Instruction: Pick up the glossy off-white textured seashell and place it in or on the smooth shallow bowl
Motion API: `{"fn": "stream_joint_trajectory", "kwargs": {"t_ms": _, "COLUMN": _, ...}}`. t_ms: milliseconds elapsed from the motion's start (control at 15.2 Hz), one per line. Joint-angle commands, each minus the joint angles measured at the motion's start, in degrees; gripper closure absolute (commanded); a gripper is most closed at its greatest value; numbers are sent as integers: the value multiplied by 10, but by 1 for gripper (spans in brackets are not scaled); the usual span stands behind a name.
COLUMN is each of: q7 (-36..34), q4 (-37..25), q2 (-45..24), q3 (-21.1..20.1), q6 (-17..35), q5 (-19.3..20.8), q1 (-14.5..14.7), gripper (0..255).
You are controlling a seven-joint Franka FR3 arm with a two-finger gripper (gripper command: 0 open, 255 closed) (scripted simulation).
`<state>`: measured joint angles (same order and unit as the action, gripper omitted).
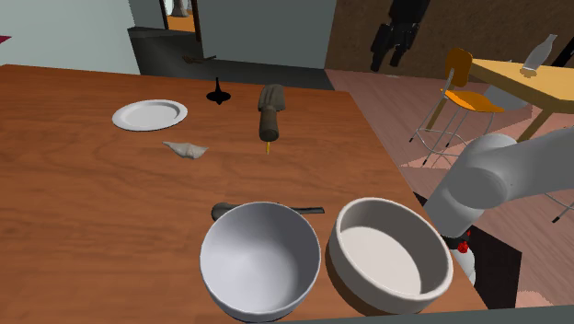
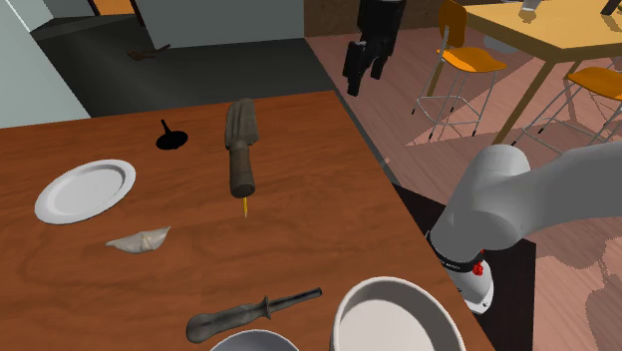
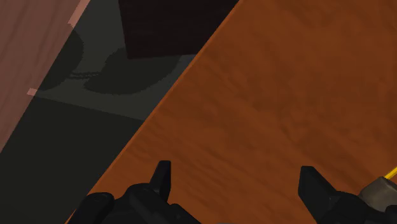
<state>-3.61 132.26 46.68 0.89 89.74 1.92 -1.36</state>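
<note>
Start of task: the hand, fingers apart and empty, hangs above the tabletop edge. The off-white seashell lies ungrasped, well away from the hand, beside the shallow white bowl. Grasp and placement remain.

**Clearances on the table.** Bare wood surrounds the seashell on every side, and nothing touches it. The table is open from the shell toward the shoulder view's left and lower left. The plate lies near the shell, with a free strip between them. To the shell's right in that view lies a brown brush, with a small black stand beyond it. A deep bowl and a second deep bowl crowd the near edge, and a dark-handled tool lies just behind them. The gripper, fingers apart, hangs in open air over the table's right edge.
</note>
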Motion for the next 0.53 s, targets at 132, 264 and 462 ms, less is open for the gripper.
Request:
{"fn": "stream_joint_trajectory", "kwargs": {"t_ms": 132, "q7": -2, "q4": -1, "q2": -26, "q3": -11, "q6": 25, "q5": -11, "q1": 12, "gripper": 0}}
{"fn": "stream_joint_trajectory", "kwargs": {"t_ms": 264, "q7": -3, "q4": -5, "q2": -53, "q3": -22, "q6": 50, "q5": -22, "q1": 23, "gripper": 0}}
{"fn": "stream_joint_trajectory", "kwargs": {"t_ms": 462, "q7": -5, "q4": -14, "q2": -97, "q3": -38, "q6": 85, "q5": -36, "q1": 39, "gripper": 0}}
